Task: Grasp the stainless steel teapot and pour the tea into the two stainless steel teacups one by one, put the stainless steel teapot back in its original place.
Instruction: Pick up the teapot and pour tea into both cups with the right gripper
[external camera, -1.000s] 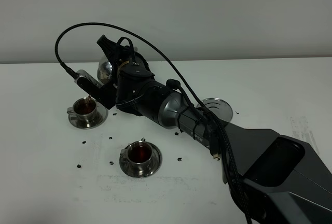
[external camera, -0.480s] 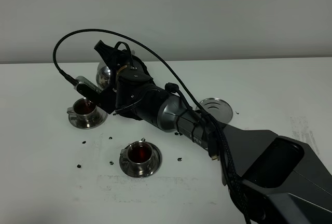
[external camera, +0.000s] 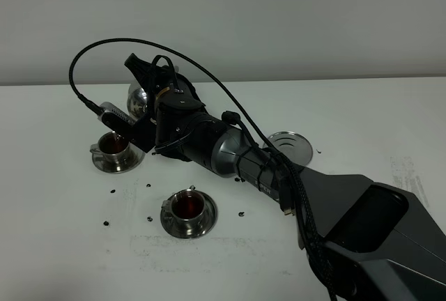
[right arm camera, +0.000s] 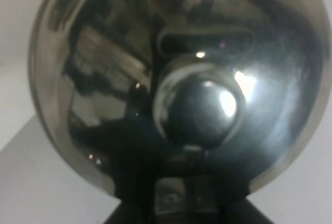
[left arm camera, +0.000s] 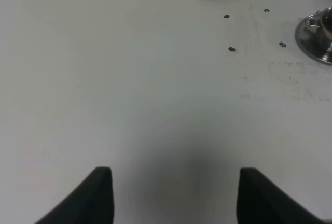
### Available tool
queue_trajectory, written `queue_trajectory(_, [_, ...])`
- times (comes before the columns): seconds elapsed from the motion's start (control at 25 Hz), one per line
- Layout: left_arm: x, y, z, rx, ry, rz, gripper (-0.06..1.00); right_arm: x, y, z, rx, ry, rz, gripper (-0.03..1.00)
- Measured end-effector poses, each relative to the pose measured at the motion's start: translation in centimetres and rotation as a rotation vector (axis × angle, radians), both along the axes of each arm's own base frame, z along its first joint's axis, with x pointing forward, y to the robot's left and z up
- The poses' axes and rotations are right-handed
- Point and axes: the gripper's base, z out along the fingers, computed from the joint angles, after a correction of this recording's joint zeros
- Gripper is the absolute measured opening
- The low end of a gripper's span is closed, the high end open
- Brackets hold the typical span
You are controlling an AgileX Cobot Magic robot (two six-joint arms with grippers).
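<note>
Right pincer [external camera: 143,81] was hard for us to read: in the high view its dark fingers rose at the far left of the white table [external camera: 56,245], wrapped about the shiny round stainless steel teapot [external camera: 139,97], so we took it as clamped on the pot — though the contact itself lay hidden behind the black wrist. In the right wrist view the teapot [right arm camera: 176,89] filled nearly the whole picture, its rounded knob at the centre and reflections smeared across the polished lid.

We saw the pot held off the table and tilted, just above and beside the far-left small stainless steel teacup [external camera: 113,145], which sat on its round steel saucer and held dark red liquid. We could not make out the spout tip or any stream. A second small steel teacup on a saucer [external camera: 189,206] stood nearer and further right, well apart from the first, also holding dark red liquid. A bare round steel disc [external camera: 291,145] lay on the table to the right, partly behind the arm. Small dark specks [external camera: 113,191] dotted the table between and around the cups.

Left pincer [left arm camera: 175,195] hung over bare table — its two dark fingertips stood wide apart with nothing between them. Beyond it, that view caught the edges of both saucers.
</note>
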Motion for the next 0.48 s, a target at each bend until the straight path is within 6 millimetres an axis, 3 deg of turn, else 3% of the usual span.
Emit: queue_trajectory(0.48, [0.00, 0.00, 0.00, -0.001, 0.000, 0.001, 0.53, -0.17, 0.03, -0.45, 0.072, 0.065, -0.023, 0.18])
